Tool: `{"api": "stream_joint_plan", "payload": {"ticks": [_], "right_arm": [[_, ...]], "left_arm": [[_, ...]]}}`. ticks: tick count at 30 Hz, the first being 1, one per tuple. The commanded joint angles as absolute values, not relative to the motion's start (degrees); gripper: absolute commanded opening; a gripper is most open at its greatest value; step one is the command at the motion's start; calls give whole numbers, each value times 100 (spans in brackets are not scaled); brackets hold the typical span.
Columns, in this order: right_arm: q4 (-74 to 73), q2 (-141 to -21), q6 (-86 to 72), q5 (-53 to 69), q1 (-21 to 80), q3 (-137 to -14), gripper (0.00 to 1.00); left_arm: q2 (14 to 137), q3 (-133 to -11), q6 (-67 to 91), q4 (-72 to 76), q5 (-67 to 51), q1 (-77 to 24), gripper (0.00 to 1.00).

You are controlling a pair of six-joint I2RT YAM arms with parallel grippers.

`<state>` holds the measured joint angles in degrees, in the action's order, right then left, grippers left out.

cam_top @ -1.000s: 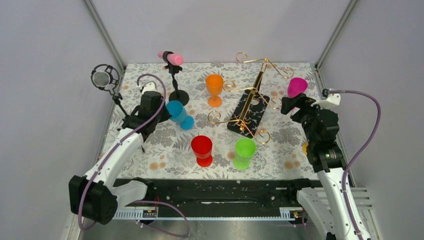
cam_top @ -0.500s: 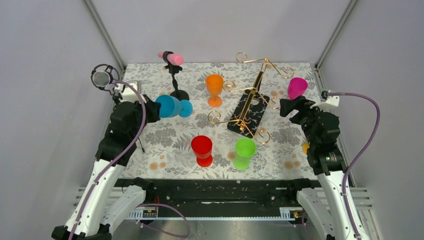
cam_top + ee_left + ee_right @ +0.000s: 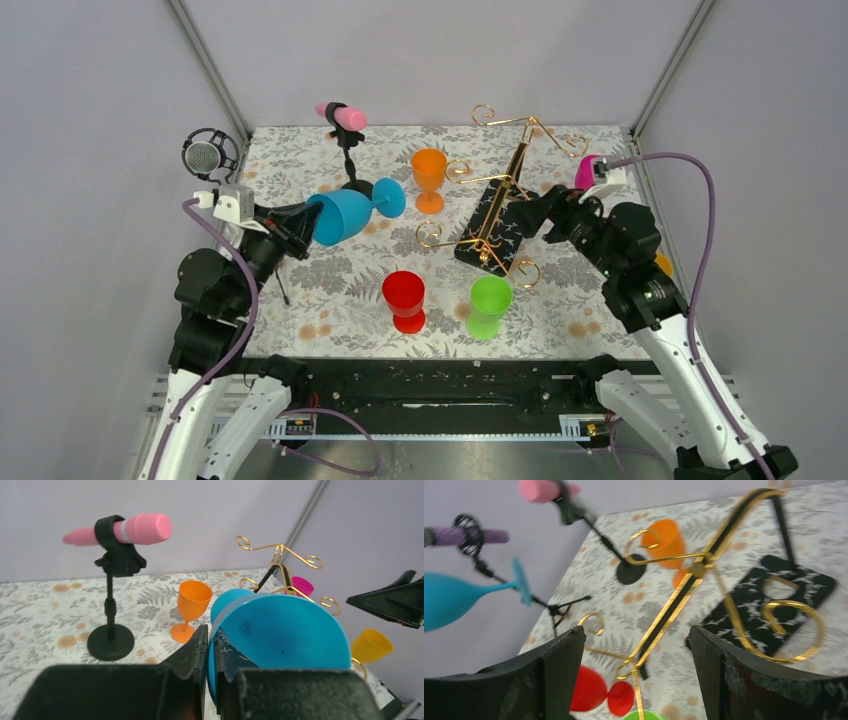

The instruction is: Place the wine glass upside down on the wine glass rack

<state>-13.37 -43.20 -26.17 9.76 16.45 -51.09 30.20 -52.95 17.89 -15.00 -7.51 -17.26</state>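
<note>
The blue wine glass (image 3: 342, 216) hangs above the table on its side, foot (image 3: 390, 197) pointing right. My left gripper (image 3: 297, 228) is shut on its rim, one finger inside the bowl (image 3: 280, 640) and one outside. The wine glass rack (image 3: 497, 225), gold wire on a black speckled base, stands right of centre. My right gripper (image 3: 527, 216) is open just right of the rack's post. In the right wrist view the gold post (image 3: 684, 595) runs between the fingers of my right gripper (image 3: 639, 652), untouched.
An orange glass (image 3: 429, 178), a red glass (image 3: 405, 298) and a green glass (image 3: 489, 303) stand on the floral cloth. A magenta glass (image 3: 586, 172) is behind the right arm. A pink microphone (image 3: 343, 117) on a stand and a grey microphone (image 3: 205, 157) are at the back left.
The left arm pulled back and lifted the blue glass, tipping it onto its side. The right gripper swung left to the rack's post and its jaws narrowed slightly.
</note>
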Motion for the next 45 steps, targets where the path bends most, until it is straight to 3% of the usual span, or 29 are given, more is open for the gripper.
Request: {"api": "stream_joint_plan", "payload": {"ticks": [1, 16, 30, 36, 45], "right_arm": [[-1257, -4561, -2676, 630, 2580, -5712, 85], [-300, -5970, -3256, 637, 4026, -6325, 76], [-191, -6637, -3326, 899, 4441, -6650, 65], [-311, -6813, -3328, 1053, 4464, -6775, 53], [-333, -6821, -3313, 1141, 4462, -6794, 28]], "left_arm": [[3029, -5221, 1786, -730, -1418, -1749, 0], [3477, -5321, 2017, -362, -2409, -1790, 0], [3629, -5319, 2030, -268, -2516, -1944, 0], [3608, -5297, 2000, -220, -2400, -1969, 0], [3604, -5195, 2004, -171, -2302, -1986, 0]]}}
